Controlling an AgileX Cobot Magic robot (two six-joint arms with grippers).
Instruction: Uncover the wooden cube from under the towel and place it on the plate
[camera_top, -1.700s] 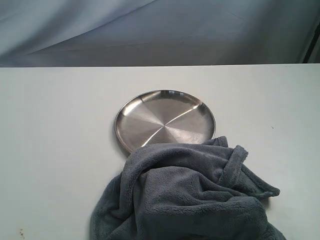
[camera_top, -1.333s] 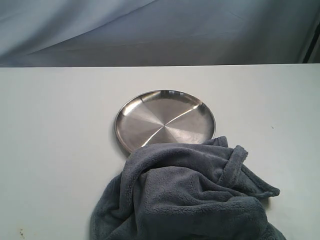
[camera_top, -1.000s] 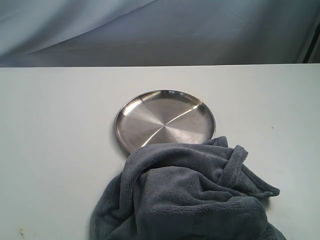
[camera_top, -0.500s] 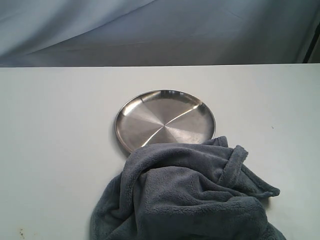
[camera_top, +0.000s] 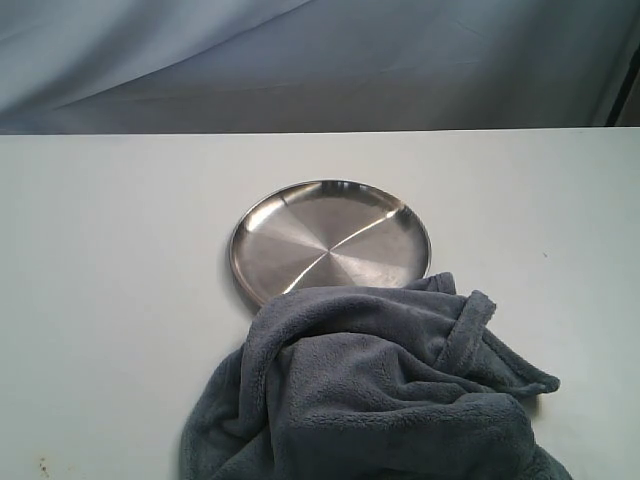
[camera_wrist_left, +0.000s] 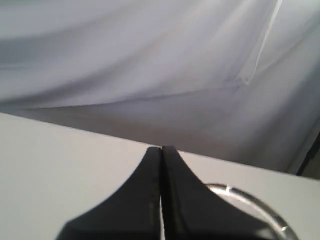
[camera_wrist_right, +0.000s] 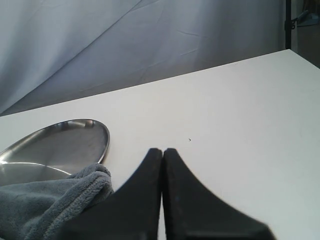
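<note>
The dark blue-grey fluffy towel (camera_top: 380, 390) lies bunched at the front middle of the white table, its far edge overlapping the near rim of the steel plate (camera_top: 330, 240). The wooden cube is hidden. Neither arm shows in the exterior view. My left gripper (camera_wrist_left: 161, 150) is shut with nothing in it, above bare table, with the plate well ahead of it and far below. My right gripper (camera_wrist_right: 163, 151) is shut and empty too, high above the table and well short of the towel (camera_wrist_right: 65, 200), with the plate (camera_wrist_right: 55, 145) beyond.
The white table (camera_top: 110, 300) stretches bare to the left and right of the towel. A grey-blue cloth backdrop (camera_top: 320, 60) hangs behind the table's far edge. The table's right edge (camera_wrist_right: 300, 52) shows in the right wrist view.
</note>
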